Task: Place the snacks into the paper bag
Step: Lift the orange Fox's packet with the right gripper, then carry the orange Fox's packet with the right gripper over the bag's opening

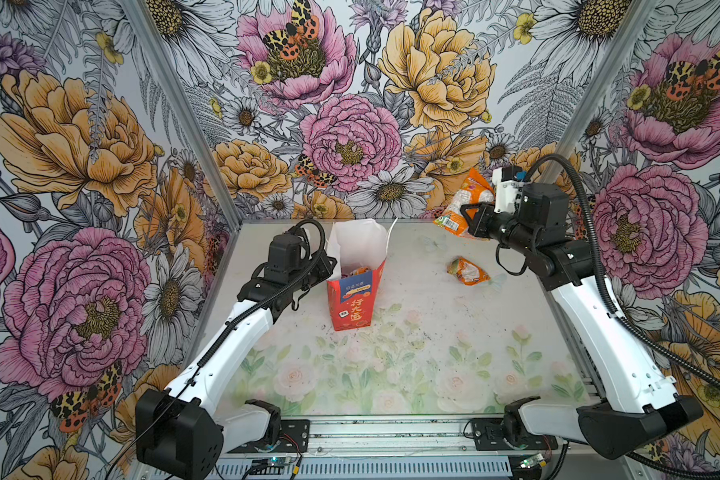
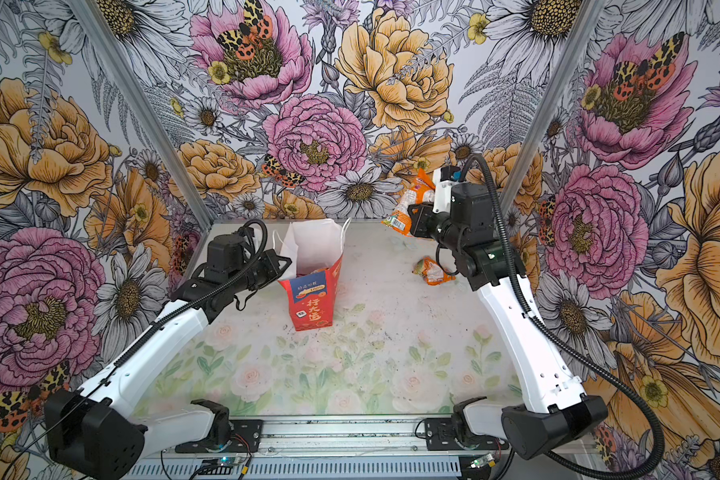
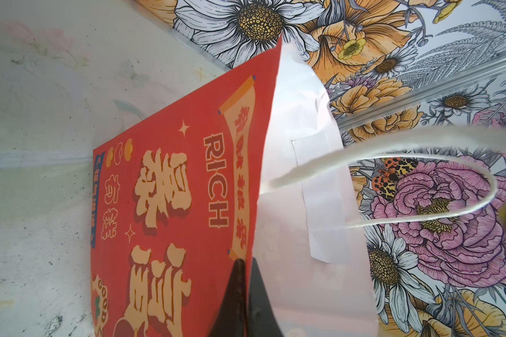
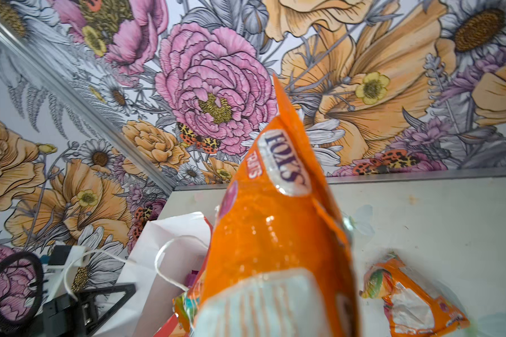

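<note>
The red paper bag (image 1: 356,291) (image 2: 313,301) stands upright and open at the table's middle-left. My left gripper (image 1: 328,266) (image 2: 285,264) (image 3: 247,264) is shut on its left rim, one finger on the red outside and one on the white inside. My right gripper (image 1: 472,218) (image 2: 415,217) hangs above the table's back right, shut on an orange snack packet (image 1: 466,199) (image 2: 412,197) (image 4: 275,221) that hides its fingers in the right wrist view. Another orange packet (image 1: 468,271) (image 2: 433,272) (image 4: 412,300) lies on the table below it. A bit of purple (image 4: 194,275) shows inside the bag.
Flowered walls with metal corner posts (image 1: 184,112) close in the table on three sides. The bag's white cord handle (image 3: 421,163) loops out over its mouth. Both arm bases sit on the metal rail (image 1: 391,432) at the front edge.
</note>
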Robot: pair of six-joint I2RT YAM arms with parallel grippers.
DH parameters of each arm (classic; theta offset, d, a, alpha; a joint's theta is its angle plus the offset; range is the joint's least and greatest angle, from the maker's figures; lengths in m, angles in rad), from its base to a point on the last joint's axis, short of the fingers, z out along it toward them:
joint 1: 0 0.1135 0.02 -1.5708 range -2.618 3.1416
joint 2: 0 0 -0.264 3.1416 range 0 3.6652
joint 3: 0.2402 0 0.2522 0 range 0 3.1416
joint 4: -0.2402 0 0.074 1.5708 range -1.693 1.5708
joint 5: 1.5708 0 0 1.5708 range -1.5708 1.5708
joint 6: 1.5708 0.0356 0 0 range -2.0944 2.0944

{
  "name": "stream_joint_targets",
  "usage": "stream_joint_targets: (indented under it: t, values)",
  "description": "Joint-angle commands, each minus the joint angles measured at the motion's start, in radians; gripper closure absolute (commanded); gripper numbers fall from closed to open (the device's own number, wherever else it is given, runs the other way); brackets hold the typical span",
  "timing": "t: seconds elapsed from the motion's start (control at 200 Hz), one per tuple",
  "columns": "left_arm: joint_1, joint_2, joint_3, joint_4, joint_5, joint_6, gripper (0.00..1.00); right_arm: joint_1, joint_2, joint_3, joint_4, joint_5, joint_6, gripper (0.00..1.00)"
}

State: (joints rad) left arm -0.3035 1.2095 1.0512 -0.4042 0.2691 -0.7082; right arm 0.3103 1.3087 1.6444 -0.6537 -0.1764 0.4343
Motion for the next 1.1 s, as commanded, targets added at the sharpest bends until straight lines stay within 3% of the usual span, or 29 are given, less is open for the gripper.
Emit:
stream_joint_targets:
  t: [0.0, 0.24, 0.565, 1.096]
  values:
    - [0.010, -0.050, 0.029, 0.079, -0.007, -0.002, 1.00, 0.078, 0.034, 0.083, 0.045, 0.037, -0.069, 1.00]
    - [0.010, -0.054, 0.022, 0.079, -0.008, -0.002, 1.00, 0.233, 0.192, 0.248, 0.043, 0.056, -0.122, 1.00]
    - [0.018, -0.057, 0.012, 0.079, -0.005, -0.002, 1.00, 0.363, 0.400, 0.444, -0.015, 0.102, -0.165, 1.00]
    - [0.026, -0.059, 0.001, 0.084, 0.002, -0.003, 1.00, 0.470, 0.720, 0.810, -0.345, 0.364, -0.221, 1.00]
